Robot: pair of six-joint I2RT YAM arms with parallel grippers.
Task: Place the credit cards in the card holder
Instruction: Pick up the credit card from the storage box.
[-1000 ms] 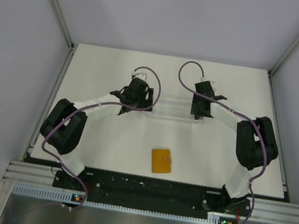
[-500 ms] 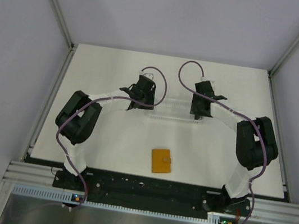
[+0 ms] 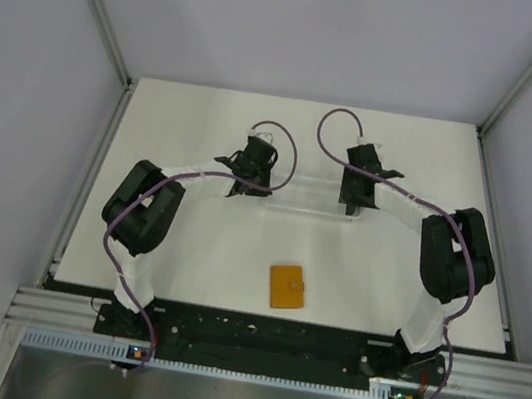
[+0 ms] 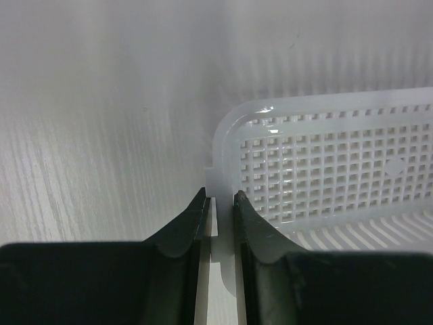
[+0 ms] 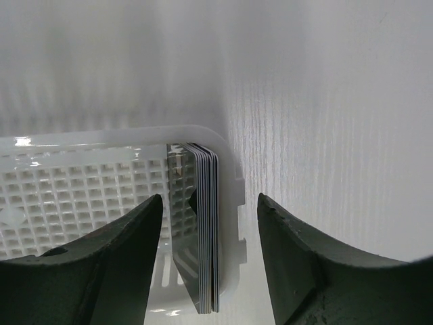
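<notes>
Left claw (image 4: 219, 198) shifted onto white tray (image 4: 325, 162) end, pinching its rim tab, right claw (image 5: 210, 203) open astride credit cards (image 5: 201, 230)

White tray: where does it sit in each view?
Top external: the white tray is a faint long strip across mid-table, beyond the orange card holder.
Left wrist: its rounded end fills the right half; the left gripper pinches its end tab.
Right wrist: its other end lies lower left, with the credit cards on edge inside and the right gripper open astride.
Shared landmark: the white table.
</notes>
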